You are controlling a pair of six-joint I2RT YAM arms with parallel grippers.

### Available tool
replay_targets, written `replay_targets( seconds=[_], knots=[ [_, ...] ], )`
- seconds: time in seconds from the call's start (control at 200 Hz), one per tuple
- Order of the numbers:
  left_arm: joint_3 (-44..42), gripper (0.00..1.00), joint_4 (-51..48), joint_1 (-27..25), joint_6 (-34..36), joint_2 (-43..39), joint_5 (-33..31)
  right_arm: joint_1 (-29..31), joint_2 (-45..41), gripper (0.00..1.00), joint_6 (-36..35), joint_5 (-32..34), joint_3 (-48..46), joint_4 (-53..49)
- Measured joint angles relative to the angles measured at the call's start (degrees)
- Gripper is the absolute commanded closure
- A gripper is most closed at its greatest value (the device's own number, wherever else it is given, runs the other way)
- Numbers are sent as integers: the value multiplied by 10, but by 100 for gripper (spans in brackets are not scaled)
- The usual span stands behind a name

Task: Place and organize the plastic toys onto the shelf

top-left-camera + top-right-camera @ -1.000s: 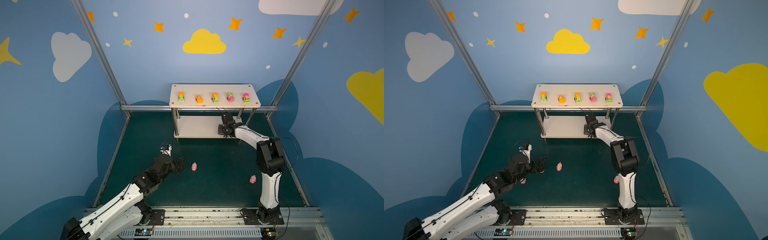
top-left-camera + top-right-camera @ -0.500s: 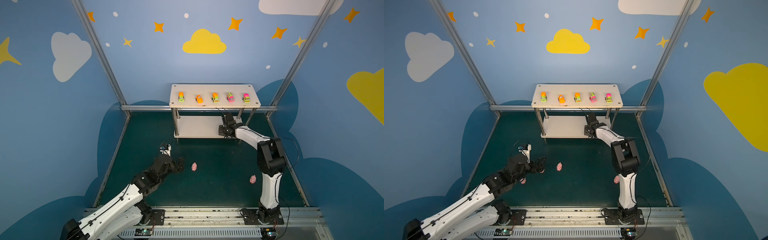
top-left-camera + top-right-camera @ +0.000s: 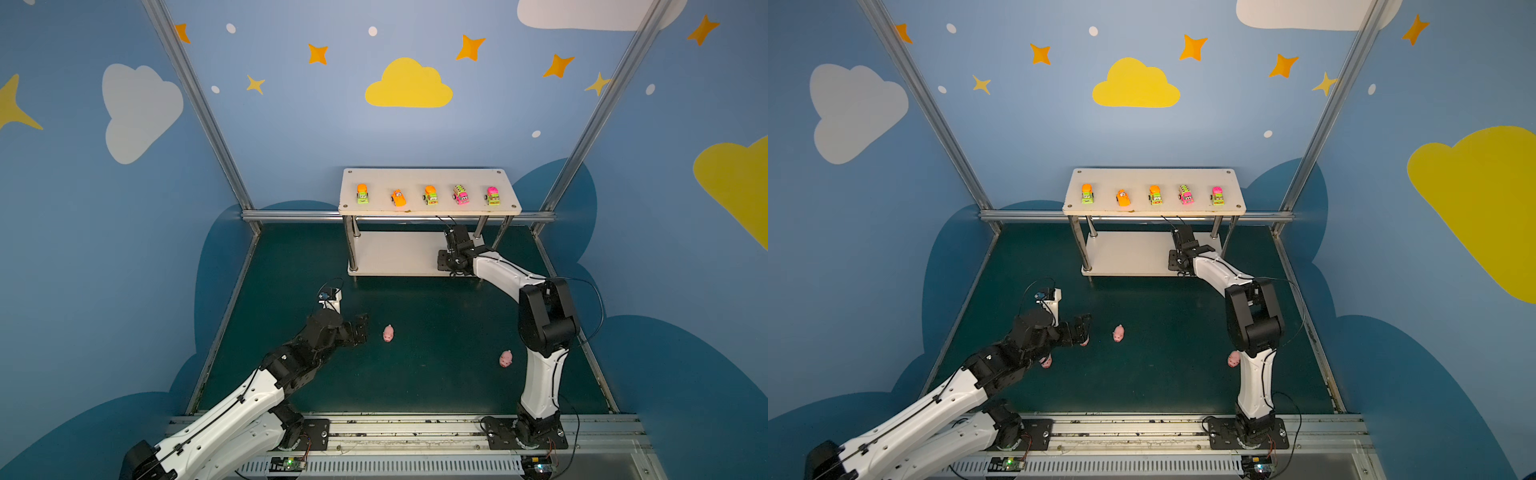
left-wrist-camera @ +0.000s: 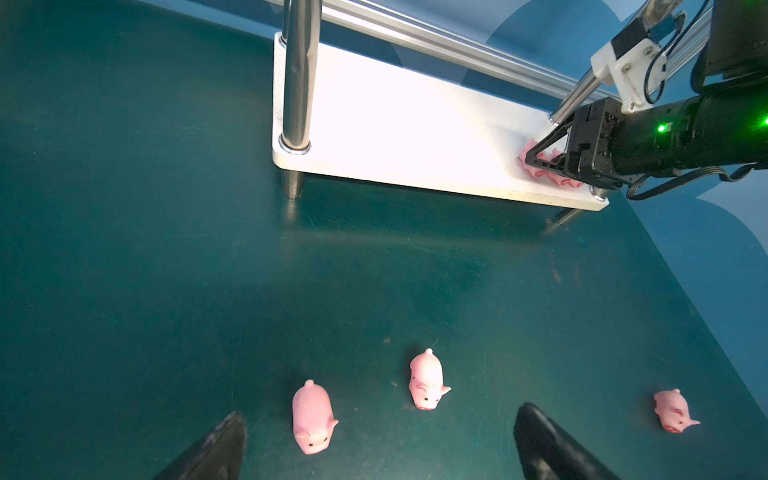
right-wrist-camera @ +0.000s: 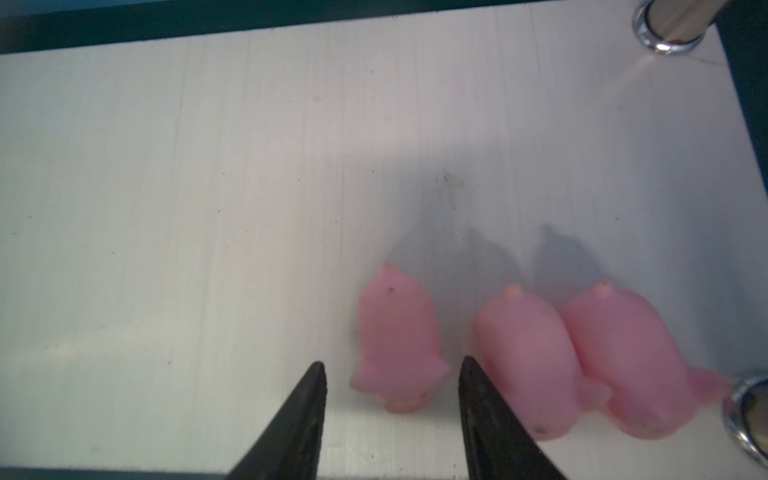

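Top views: white two-tier metal-posted shelf (image 3: 430,178) carries five small plastic toy vehicles (image 3: 431,194) on its upper board.
Left wrist: left end effector (image 4: 378,436) spread wide; tiny pink plastic pig (image 4: 313,415) lies on dark green worktop (image 4: 124,291) between its fingertips.
Right wrist: right end effector (image 5: 390,374) spread, clear of the lower-board pig (image 5: 397,336) between its fingertips; two neighbouring pigs (image 5: 528,357) touch.

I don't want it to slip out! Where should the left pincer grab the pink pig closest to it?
Across its plump middle, behind the ears, coming down from above. That pig sits on the green mat with its long body running the same way as the open left pincer, so its smooth sides face the fingers. Snout and ears look too small to pinch.
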Motion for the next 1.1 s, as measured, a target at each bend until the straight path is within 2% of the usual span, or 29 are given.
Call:
replay_targets(
  seconds=[0.686,1.096],
  knots=[
    [0,0,-7,0,-7,-23,0,6,-24,48,0,-3,-15,-6],
    [0,0,-8,0,-6,-11,0,6,10,48,0,-1,6,-6]
  ],
)
